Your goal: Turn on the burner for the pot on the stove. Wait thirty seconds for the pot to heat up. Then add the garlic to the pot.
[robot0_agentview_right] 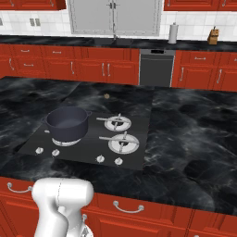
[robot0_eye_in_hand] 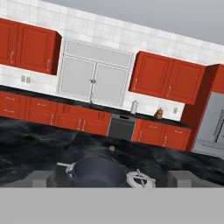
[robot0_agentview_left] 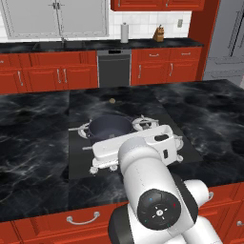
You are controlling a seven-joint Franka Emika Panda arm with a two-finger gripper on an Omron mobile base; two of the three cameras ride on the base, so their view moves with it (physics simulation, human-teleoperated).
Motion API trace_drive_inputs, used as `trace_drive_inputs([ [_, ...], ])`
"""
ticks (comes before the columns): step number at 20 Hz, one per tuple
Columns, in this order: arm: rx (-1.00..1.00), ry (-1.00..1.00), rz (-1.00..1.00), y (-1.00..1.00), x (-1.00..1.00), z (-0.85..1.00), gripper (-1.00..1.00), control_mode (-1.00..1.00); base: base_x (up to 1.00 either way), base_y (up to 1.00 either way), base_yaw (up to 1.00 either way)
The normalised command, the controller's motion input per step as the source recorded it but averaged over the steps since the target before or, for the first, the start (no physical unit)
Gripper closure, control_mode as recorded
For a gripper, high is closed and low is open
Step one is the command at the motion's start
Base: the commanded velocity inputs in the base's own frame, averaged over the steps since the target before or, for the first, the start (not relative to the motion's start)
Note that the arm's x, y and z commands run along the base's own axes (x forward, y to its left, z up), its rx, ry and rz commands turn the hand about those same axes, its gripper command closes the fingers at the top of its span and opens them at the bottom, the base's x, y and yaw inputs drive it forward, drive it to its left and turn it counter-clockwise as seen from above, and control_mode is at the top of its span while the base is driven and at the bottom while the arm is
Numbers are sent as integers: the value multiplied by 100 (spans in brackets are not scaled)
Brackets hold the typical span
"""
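Pot (robot0_agentview_right: 68,122) sits on front-left burner of stove (robot0_agentview_right: 92,148). Garlic (robot0_agentview_right: 107,96) lies on table beyond stove. Jaws spread wide, empty.

- You see a black marble island counter (robot0_agentview_right: 194,134) carrying everything.
- The stove (robot0_agentview_right: 139,139) is set flat into it.
- The pot (robot0_agentview_right: 68,124) sits on the stove's front-left burner.
- The garlic (robot0_agentview_right: 107,96) lies on the marble just beyond the stove.

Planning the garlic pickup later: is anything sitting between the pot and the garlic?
No. In the right base view, just bare black cooktop and marble counter separate the pot from the garlic.
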Motion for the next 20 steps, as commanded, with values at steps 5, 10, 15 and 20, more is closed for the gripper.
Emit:
trace_drive_inputs([
  [5, 0, 0, 0, 0, 0, 0, -100, -100, 0, 0, 0],
  [10, 0, 0, 0, 0, 0, 0, -100, -100, 0, 0, 0],
  [15, 0, 0, 0, 0, 0, 0, -100, -100, 0, 0, 0],
  [20, 0, 0, 0, 0, 0, 0, -100, -100, 0, 0, 0],
])
